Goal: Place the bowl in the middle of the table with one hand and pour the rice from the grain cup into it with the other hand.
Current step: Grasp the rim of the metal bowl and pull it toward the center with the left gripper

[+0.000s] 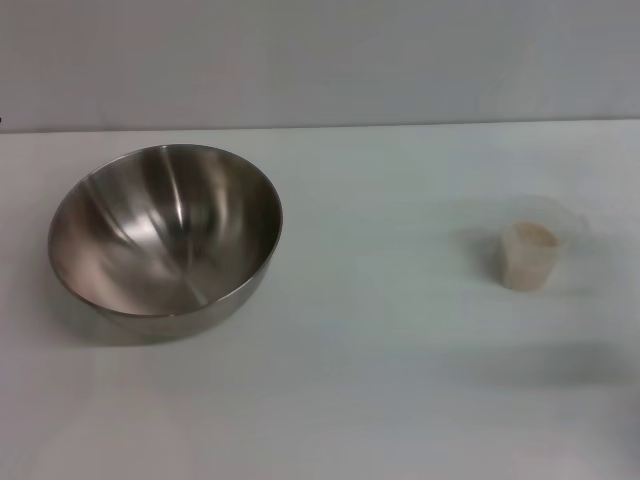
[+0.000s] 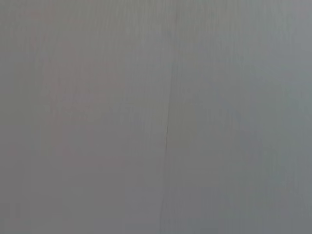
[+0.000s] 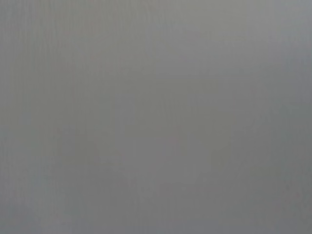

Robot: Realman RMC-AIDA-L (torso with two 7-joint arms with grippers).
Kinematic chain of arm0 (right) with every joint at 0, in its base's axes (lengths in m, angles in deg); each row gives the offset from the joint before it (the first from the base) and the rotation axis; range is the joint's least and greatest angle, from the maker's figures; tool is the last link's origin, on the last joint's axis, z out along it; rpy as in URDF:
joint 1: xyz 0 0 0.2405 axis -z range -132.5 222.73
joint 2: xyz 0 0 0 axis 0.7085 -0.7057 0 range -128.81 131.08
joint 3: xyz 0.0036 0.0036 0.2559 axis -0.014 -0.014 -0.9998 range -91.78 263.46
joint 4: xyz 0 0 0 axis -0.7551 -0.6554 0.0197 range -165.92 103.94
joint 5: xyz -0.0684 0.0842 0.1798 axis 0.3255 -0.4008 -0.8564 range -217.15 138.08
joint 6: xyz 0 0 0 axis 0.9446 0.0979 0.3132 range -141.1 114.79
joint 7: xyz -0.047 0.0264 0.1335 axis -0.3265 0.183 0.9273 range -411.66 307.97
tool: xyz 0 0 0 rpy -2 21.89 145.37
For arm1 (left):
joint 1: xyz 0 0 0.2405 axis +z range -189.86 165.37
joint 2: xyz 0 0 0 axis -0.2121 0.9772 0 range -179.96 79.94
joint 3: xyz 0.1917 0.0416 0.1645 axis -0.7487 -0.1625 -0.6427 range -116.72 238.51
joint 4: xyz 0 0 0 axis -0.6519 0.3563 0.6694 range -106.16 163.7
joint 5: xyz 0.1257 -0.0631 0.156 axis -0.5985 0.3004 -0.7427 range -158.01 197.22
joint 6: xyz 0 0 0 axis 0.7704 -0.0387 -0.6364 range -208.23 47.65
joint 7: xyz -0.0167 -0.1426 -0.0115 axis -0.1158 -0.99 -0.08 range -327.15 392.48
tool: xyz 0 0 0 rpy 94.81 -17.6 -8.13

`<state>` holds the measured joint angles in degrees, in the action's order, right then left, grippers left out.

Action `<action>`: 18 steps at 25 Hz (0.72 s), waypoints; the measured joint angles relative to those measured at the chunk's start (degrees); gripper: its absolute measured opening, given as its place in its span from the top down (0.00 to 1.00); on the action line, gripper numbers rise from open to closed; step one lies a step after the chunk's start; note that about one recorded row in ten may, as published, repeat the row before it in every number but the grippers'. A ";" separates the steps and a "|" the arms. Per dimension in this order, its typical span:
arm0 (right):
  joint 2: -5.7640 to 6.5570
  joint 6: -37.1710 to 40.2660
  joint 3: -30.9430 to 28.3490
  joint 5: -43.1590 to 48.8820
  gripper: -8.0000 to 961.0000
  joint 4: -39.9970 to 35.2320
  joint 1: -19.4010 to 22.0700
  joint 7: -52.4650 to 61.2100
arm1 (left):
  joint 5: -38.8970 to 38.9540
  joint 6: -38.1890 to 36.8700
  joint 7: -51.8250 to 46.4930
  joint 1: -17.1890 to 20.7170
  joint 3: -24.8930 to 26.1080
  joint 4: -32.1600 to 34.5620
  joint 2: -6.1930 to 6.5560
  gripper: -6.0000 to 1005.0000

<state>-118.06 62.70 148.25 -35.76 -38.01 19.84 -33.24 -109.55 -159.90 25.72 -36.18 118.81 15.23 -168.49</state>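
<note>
The steel bowl (image 1: pixel 165 232) sits on the white table (image 1: pixel 380 380) at the left, tilted so its shiny inside faces me. It looks empty. The small clear grain cup (image 1: pixel 527 255) stands upright on the right side of the table, with pale rice (image 1: pixel 530 237) filling it a little over halfway. Neither gripper shows in the head view. Both wrist views show only a plain grey surface, with a thin dark line running down the left wrist view.
A grey wall (image 1: pixel 320 60) rises behind the table's far edge. Bare white tabletop lies between the bowl and the cup and along the front.
</note>
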 joint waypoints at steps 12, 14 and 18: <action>-0.21 0.00 -0.58 0.00 0.15 0.43 0.53 0.20 | -0.40 -1.51 0.27 0.42 -0.74 0.01 -0.10 0.14; -0.30 0.02 -0.59 -0.01 0.15 0.44 0.71 0.30 | -0.45 -2.12 0.28 0.45 -0.78 0.01 -0.06 0.14; -0.35 0.07 -0.62 -0.04 0.15 0.93 0.76 0.36 | -0.49 -2.66 0.73 -0.10 -0.79 0.06 0.05 0.14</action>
<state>-118.41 62.77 147.63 -35.80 -37.08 20.60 -32.88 -110.04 -162.56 26.45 -36.27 118.02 15.29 -168.43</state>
